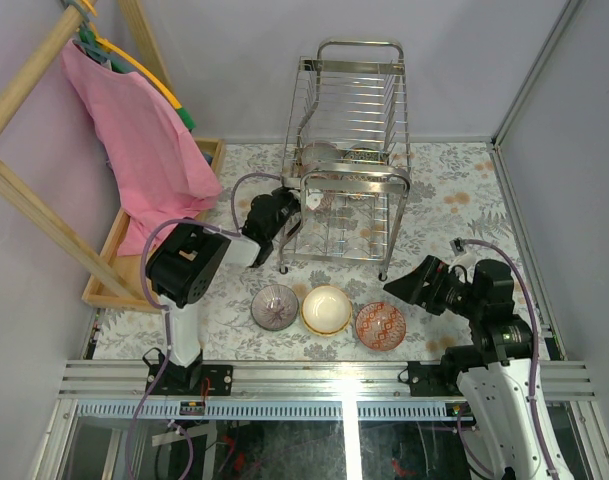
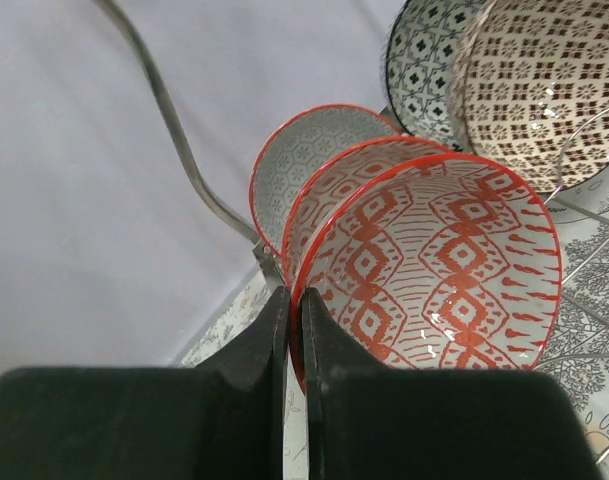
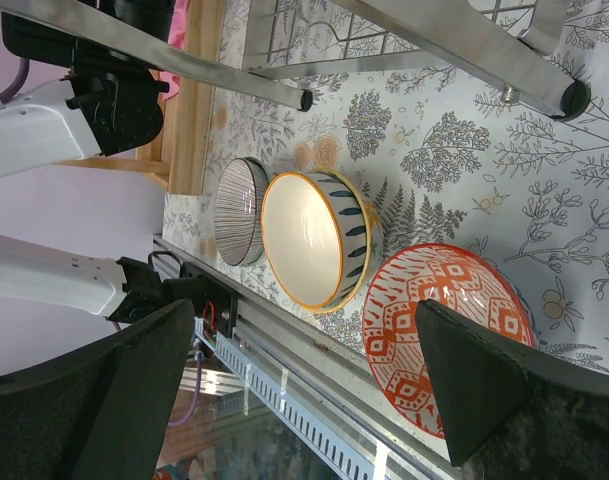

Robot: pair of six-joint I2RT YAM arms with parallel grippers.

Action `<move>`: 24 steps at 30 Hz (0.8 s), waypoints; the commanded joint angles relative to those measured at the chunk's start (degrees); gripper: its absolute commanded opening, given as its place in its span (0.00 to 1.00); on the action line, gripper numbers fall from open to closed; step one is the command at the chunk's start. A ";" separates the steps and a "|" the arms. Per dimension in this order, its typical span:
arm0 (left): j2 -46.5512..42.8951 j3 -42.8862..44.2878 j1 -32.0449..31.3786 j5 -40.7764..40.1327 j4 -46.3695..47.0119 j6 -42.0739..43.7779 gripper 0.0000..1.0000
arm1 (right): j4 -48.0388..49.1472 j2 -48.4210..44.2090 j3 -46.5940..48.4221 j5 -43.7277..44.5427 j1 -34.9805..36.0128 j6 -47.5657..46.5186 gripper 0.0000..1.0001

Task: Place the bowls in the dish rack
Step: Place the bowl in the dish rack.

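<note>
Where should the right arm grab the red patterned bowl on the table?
By the rim, from above: the red patterned bowl sits upright, mouth open upward, so one finger probably fits inside the thin wall and one outside.

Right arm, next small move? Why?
Probably lower the right gripper onto the red bowl's rim and close. Its jaws stand open close by that bowl, which sits on the table, not yet in the rack.

three bowls (image 1: 326,309) loose before chrome dish rack (image 1: 356,95), others racked
</note>
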 commanded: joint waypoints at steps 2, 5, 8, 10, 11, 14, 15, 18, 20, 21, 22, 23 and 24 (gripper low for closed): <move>1.33 1.63 -2.47 -0.89 11.29 7.48 0.00 | 2.51 0.64 -0.56 -2.01 0.41 -0.04 1.00; 2.01 1.16 -2.55 -0.76 11.92 9.53 0.00 | 3.39 0.32 -1.45 -2.75 0.41 0.55 1.00; 2.46 0.24 -2.60 -0.69 12.73 11.41 0.00 | 3.68 0.02 -1.93 -2.89 0.40 0.84 1.00; 3.28 0.35 -2.57 -1.11 13.23 12.63 0.00 | 4.05 -0.02 -2.16 -3.01 0.41 1.11 1.00; 3.76 0.76 -2.60 -1.10 12.73 13.31 0.00 | 4.22 0.05 -2.22 -3.20 0.41 1.20 1.00; 4.76 1.71 -2.38 -1.05 12.45 13.43 0.00 | 4.67 0.28 -2.32 -3.39 0.41 1.36 1.00; 4.95 1.57 -2.46 -0.98 12.92 13.43 0.00 | 4.67 0.32 -2.20 -3.41 0.38 1.37 1.00; 5.51 0.83 -2.62 -1.17 13.44 12.87 0.00 | 4.74 0.50 -1.92 -3.33 0.39 1.26 1.00; 5.68 -0.17 -2.51 -1.38 14.54 12.57 0.00 | 4.83 0.57 -1.89 -3.34 0.39 1.26 1.00; 5.44 -0.77 -2.59 -1.34 15.14 12.18 0.00 | 4.85 0.66 -1.92 -3.33 0.41 1.20 1.00; 5.04 -1.65 -2.62 -0.75 15.57 11.96 0.00 | 4.86 0.68 -1.94 -3.33 0.41 1.16 1.00; 4.36 -2.69 -2.61 0.39 15.47 12.36 0.00 | 4.92 0.68 -1.98 -3.37 0.41 1.18 1.00; 3.91 -3.67 -2.70 1.33 15.41 12.55 0.00 | 5.07 0.68 -2.09 -3.38 0.41 1.35 1.00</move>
